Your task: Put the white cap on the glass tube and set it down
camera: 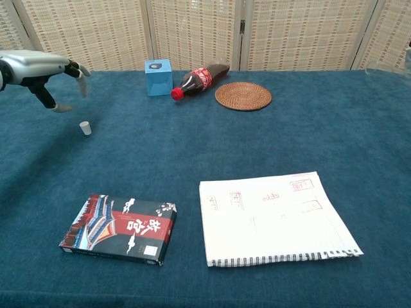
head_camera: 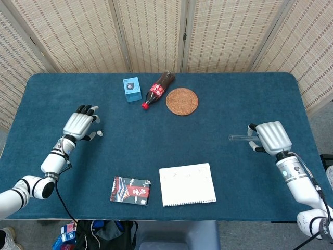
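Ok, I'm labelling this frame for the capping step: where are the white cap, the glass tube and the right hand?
white cap [camera: 85,128], chest view, middle of its side.
glass tube [head_camera: 239,137], head view, exposed length left of the hand.
right hand [head_camera: 272,137], head view, back of the hand.

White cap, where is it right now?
The white cap stands alone on the blue cloth at the table's left side, just right of the open left hand, which is raised above the table and not touching it.
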Action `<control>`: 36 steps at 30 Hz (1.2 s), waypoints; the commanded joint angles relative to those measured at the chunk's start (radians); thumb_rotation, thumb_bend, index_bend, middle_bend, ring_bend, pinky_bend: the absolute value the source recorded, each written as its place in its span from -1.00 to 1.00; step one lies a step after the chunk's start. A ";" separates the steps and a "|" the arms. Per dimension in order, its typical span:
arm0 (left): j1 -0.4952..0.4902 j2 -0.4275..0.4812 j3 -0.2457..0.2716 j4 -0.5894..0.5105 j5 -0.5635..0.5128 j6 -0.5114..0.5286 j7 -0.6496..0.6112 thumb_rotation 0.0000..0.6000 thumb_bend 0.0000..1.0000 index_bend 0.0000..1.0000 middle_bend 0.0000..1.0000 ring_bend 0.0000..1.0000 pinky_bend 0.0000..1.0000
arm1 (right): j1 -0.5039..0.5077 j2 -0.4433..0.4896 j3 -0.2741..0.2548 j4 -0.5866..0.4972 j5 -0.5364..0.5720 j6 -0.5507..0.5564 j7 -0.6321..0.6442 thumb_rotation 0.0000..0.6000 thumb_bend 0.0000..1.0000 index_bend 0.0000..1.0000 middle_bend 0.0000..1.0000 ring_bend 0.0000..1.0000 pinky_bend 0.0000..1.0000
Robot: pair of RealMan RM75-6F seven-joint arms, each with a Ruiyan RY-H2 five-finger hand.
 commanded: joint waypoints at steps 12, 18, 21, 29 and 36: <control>-0.003 -0.110 -0.013 0.127 0.052 -0.055 0.026 1.00 -0.34 -0.27 -1.00 -1.00 -1.00 | 0.002 -0.007 -0.001 0.020 0.005 -0.014 0.008 1.00 0.23 0.75 1.00 1.00 1.00; -0.002 -0.146 -0.024 0.169 0.054 -0.071 0.036 1.00 -0.34 -0.25 -1.00 -1.00 -1.00 | 0.003 -0.006 0.002 0.026 0.009 -0.017 0.012 1.00 0.23 0.75 1.00 1.00 1.00; -0.002 -0.163 -0.029 0.193 0.055 -0.078 0.040 1.00 -0.34 -0.24 -1.00 -1.00 -1.00 | 0.003 -0.008 0.001 0.029 0.009 -0.020 0.013 1.00 0.23 0.75 1.00 1.00 1.00; 0.002 -0.194 -0.040 0.245 0.063 -0.093 0.042 1.00 -0.34 -0.21 -1.00 -1.00 -1.00 | 0.006 -0.012 0.001 0.038 0.014 -0.029 0.015 1.00 0.23 0.75 1.00 1.00 1.00; 0.007 -0.204 -0.047 0.269 0.071 -0.105 0.040 1.00 -0.34 -0.19 -1.00 -1.00 -1.00 | 0.010 -0.017 0.002 0.045 0.017 -0.035 0.014 1.00 0.23 0.75 1.00 1.00 1.00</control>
